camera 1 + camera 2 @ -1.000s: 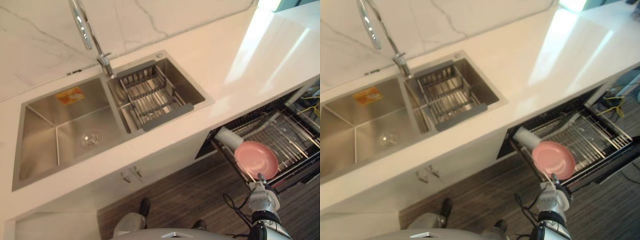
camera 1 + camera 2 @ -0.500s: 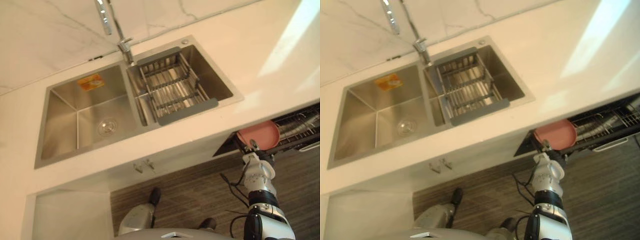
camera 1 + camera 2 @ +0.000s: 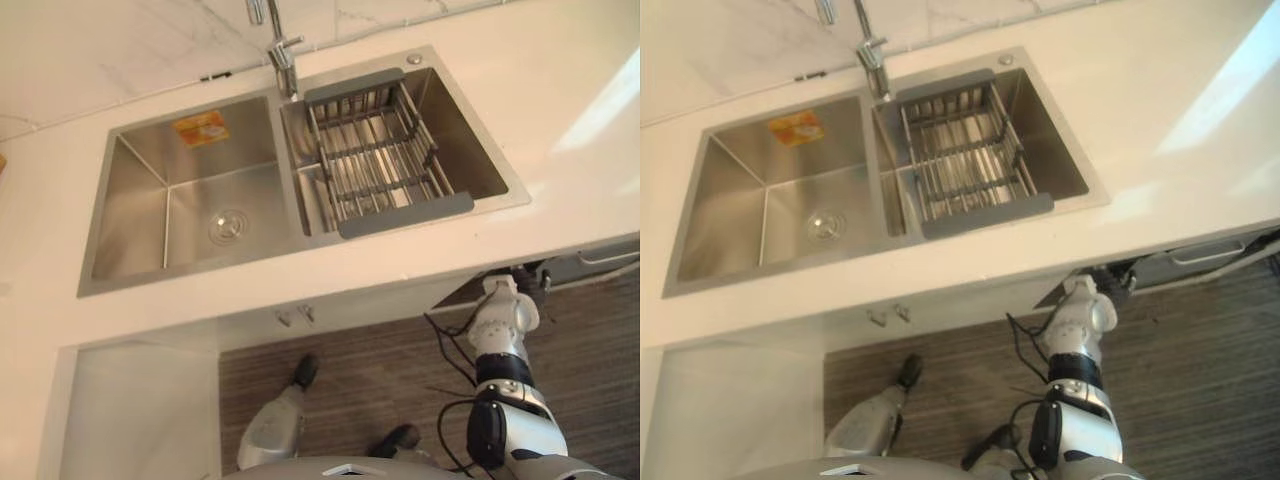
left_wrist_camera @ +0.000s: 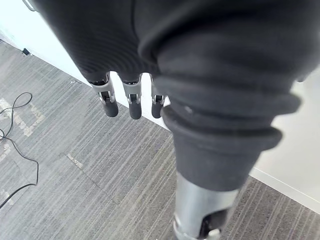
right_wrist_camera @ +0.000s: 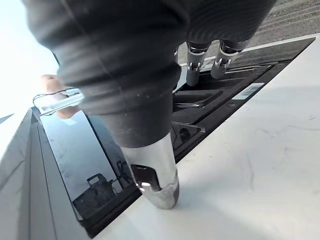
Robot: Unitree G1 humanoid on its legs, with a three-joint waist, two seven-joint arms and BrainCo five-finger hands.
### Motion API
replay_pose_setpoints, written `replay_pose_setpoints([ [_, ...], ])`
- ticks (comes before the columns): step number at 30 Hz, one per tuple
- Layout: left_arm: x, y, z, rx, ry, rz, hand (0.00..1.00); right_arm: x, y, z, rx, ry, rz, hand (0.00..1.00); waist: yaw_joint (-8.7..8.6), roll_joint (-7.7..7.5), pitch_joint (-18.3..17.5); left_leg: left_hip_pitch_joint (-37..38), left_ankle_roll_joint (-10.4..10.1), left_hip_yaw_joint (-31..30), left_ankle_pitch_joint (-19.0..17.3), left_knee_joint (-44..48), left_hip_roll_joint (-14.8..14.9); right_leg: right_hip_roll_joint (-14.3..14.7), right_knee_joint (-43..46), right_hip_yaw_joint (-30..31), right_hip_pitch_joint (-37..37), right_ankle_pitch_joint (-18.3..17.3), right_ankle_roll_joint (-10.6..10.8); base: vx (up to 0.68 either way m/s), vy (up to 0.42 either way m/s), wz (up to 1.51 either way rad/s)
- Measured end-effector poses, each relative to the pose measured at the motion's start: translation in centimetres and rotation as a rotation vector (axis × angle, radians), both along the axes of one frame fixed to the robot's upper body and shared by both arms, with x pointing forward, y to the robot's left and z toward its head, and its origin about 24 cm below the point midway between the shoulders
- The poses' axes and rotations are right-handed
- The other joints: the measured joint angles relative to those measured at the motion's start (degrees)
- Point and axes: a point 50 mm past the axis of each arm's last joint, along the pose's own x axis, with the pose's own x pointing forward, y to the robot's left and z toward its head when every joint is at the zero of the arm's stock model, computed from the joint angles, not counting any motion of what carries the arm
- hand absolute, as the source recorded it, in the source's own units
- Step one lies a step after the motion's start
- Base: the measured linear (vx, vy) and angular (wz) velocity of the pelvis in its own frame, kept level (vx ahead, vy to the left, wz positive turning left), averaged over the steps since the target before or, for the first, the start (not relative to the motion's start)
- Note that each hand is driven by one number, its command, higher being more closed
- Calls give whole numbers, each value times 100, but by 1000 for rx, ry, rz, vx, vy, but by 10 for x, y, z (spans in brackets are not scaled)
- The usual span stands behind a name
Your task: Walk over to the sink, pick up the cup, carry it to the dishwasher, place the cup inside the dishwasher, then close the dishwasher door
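While the right hand (image 5: 192, 67) is up by the top edge of the dishwasher door (image 3: 1188, 262), its fingers are straight and loose, and it holds nothing. Its fingertips point at the dark strip along the inside of the door's top. I cannot tell if they touch it. The door leans almost shut under the white counter (image 3: 560, 90), with a thin dark gap at the top. Its silver handle (image 3: 606, 257) faces out to the room.

The left hand (image 4: 131, 97) hangs down over the grey striped floor (image 4: 75, 175). Its fingers are straight and loose too, and it holds nothing.

The sink (image 3: 130, 200) is set in the counter to the left of the dishwasher. It has two bowls, a tap (image 3: 283, 50) behind them, and a wire rack (image 3: 380, 165) sitting across the right bowl. Where the cup is, I cannot tell.
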Motion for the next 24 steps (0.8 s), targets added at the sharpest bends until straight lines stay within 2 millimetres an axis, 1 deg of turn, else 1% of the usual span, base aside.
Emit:
replay_pose_setpoints([
  [2,0,0,0,-6,-4,1,0,4,3,5,-44,5,19,0,-10,48,38,-37,-71,1,44,2,47,-84,381,8,-167,-204,-52,-76,-48,-1],
  [3,0,0,0,-5,-4,1,0,4,4,5,-53,9,26,0,-12,49,40,-39,-85,1,49,3,55,-117,484,20,-212,-275,-64,-62,-47,-2],
  [5,0,-1,0,-8,-6,2,0,8,10,7,-99,17,57,0,-49,43,44,-41,-126,19,43,16,77,-244,906,82,-379,-529,-113,-59,-64,-5],
  [6,0,-1,0,-9,-6,2,0,9,13,7,-112,19,71,0,-55,38,47,-35,-127,47,42,18,90,-264,986,127,-424,-578,-117,-66,-96,-23],
  [7,0,-1,0,-10,-5,2,0,13,20,10,-156,23,114,0,-74,31,49,-24,-118,143,45,29,134,-272,1094,191,-505,-649,-160,-51,-84,-23],
  [8,1,-1,0,-11,-6,2,0,12,23,10,-183,26,133,0,-89,28,52,-23,-113,153,39,37,143,-270,1115,214,-516,-668,-169,-48,-103,-19],
  [9,3,-1,-1,-12,-12,0,0,8,31,9,-263,33,204,0,-126,27,45,-6,-108,169,41,56,148,-269,1141,238,-510,-708,-162,-16,-80,-4],
  [10,4,-1,-1,-15,-16,0,0,3,38,5,-340,52,276,0,-140,-21,21,7,-105,215,39,66,148,-267,1125,258,-500,-718,-150,14,-79,-6],
  [11,4,-1,-1,-17,-16,0,0,-9,46,-11,-387,108,353,0,-157,-46,-102,15,-92,325,48,82,134,-264,1070,284,-481,-716,-136,36,-52,-6],
  [12,4,-1,-1,-17,-16,-1,0,-15,51,-22,-411,144,405,0,-175,-98,-147,19,-90,361,50,85,122,-264,1030,288,-466,-711,-123,69,-40,-5],
  [13,5,-1,-1,-17,-19,-7,0,-30,64,-47,-425,221,505,0,-210,-186,-237,63,-87,460,52,84,106,-250,924,293,-388,-678,-106,71,-29,0],
  [14,6,-1,-1,-17,-21,-12,0,-39,70,-61,-414,265,546,0,-238,-230,-275,100,-87,499,52,86,96,-244,863,290,-325,-656,-107,80,-37,-2],
  [16,10,-2,-1,-21,-34,-43,0,-80,91,-121,-318,499,669,0,-326,-441,-453,215,-54,730,31,85,81,-156,498,318,-131,-515,-69,70,-33,-10],
  [17,12,-2,-1,-26,-43,-56,0,-92,94,-135,-283,560,688,0,-339,-472,-472,254,-47,795,26,84,78,-127,402,340,-72,-463,-54,60,-26,-22],
  [18,18,-4,-2,-41,-68,-81,0,-117,94,-158,-226,688,716,0,-358,-520,-518,326,9,931,-13,83,80,-67,186,399,27,-351,-39,41,-17,-32],
  [19,23,-6,-2,-56,-103,-100,0,-140,91,-175,-179,789,729,0,-390,-545,-530,419,27,1048,-55,83,81,-23,7,474,129,-241,-26,27,-16,-36],
  [20,26,-7,-2,-63,-117,-111,0,-150,88,-181,-159,829,725,0,-422,-553,-536,464,30,1092,-72,81,80,4,-82,511,176,-187,-18,11,-11,-41],
  [21,32,-8,-3,-72,-136,-112,0,-168,85,-189,-128,891,723,0,-484,-572,-554,540,55,1192,-116,82,85,47,-236,595,272,-74,-14,0,-9,-41],
  [23,38,-8,-3,-70,-161,-100,0,-185,80,-196,-83,957,704,0,-593,-625,-593,654,63,1365,-162,82,111,136,-460,754,352,74,-26,-30,-5,-48],
  [24,39,-3,-3,-68,-176,-100,0,-193,79,-200,-54,986,694,0,-640,-678,-618,715,69,1461,-181,112,115,190,-605,842,432,157,-36,-61,-9,-41],
])
